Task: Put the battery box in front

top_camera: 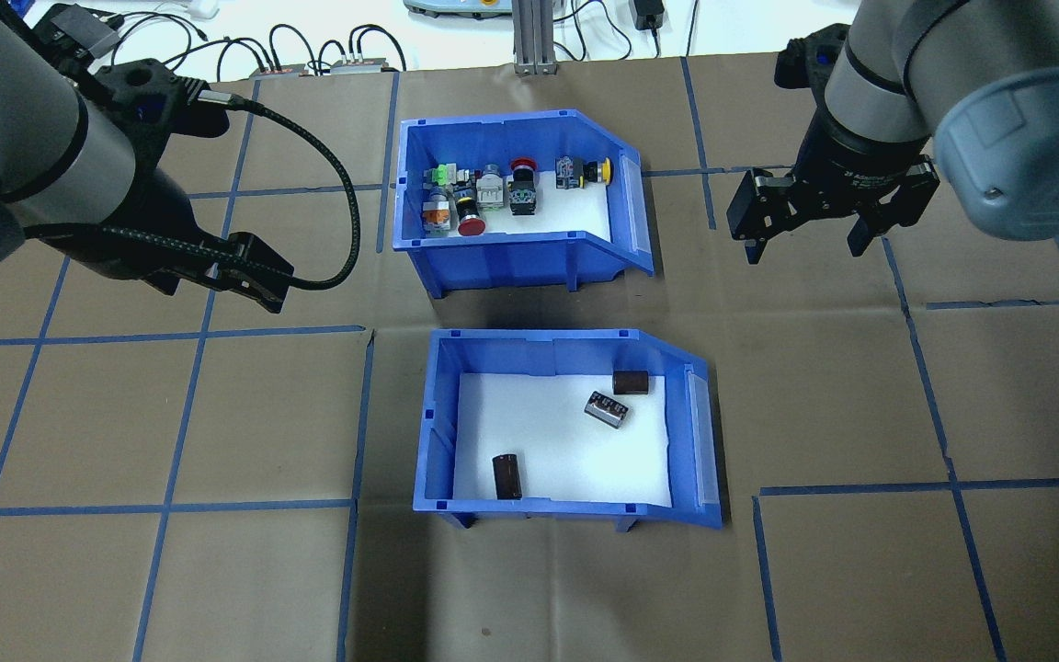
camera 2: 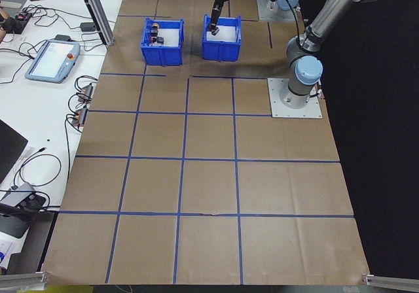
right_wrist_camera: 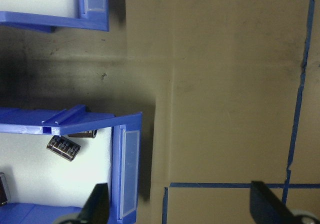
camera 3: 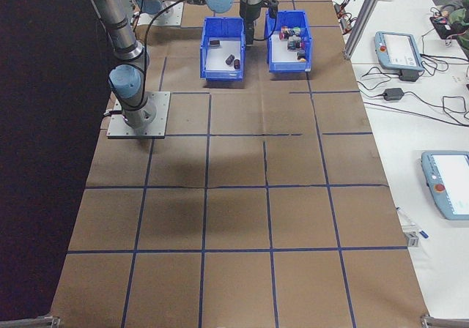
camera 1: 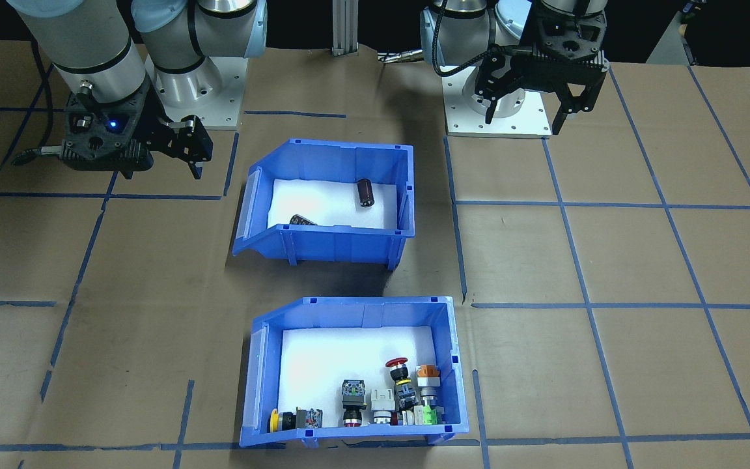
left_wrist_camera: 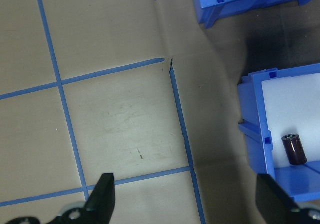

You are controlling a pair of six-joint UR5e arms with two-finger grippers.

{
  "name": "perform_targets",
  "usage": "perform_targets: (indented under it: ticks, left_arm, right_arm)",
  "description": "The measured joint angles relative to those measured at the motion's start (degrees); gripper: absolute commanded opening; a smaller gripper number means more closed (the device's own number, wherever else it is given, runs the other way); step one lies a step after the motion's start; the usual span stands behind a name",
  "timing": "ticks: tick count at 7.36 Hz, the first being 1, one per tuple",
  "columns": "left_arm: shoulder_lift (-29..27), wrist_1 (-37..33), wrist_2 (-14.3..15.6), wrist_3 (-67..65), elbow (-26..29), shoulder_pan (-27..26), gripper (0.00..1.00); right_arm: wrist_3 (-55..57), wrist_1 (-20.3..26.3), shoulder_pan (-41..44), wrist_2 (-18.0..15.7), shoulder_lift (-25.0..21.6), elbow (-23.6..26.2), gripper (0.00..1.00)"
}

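- Overhead exterior view shows the battery box (top_camera: 442, 432), a blue plastic open-fronted bin with a white foam floor and three small dark cylinders (top_camera: 507, 475) lying loose in it, resting on the brown paper-covered table (top_camera: 171, 414) on the side nearer the robot.
- Straight beyond it, apart by a strip of bare paper, stands the matching blue bin of coloured push-buttons and switches (top_camera: 511, 250).
- Judging by the task, either the box already sits in its front place with both arms clear of it, or the move has not begun; these views alone do not settle which "front" is meant.
- Neither bin is touched by anything.
- Left gripper (left_wrist_camera: 182, 196) hangs above bare paper beside the battery box's closed end, fingers spread wide and empty, as the left wrist view shows, with the box corner just inside its right edge.
- Right gripper (top_camera: 805, 241) hovers off the button bin's open-front side, pointing down, its two fingers wide apart with nothing between them.
- Right wrist view looks down on the battery box's clear front lip (right_wrist_camera: 130, 171) and open paper.
- Both arms sit raised above the table, one on each side of the bins.
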Motion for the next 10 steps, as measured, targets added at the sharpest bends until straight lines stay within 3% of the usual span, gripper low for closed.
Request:
perform_targets:
  ticks: [2, 5, 8, 10]
  left_arm:
    - [0.03, 0.92, -0.11, -4.23, -0.43, 0.00, 0.99]
    - [-0.02, 1.40, -0.23, -28.03, -2.13, -0.15, 0.99]
    - [0.86, 1.72, -0.39, -50.66, -8.09, -0.83, 0.99]
    - [2.77, 1.92, -2.65, -67.56, -12.45, -2.78, 0.99]
  right_arm:
    - [-0.71, 0.35, 0.18, 0.07, -0.21, -0.22, 1.00]
    - [-9.57, -0.75, 0.52, 0.21, 0.85, -1.56, 1.00]
    - [-25.85, -1.92, 1.85, 0.44, 8.09, -9.17, 1.00]
    - [-38.25, -2.07, 5.53, 0.50, 15.00, -16.35, 1.00]
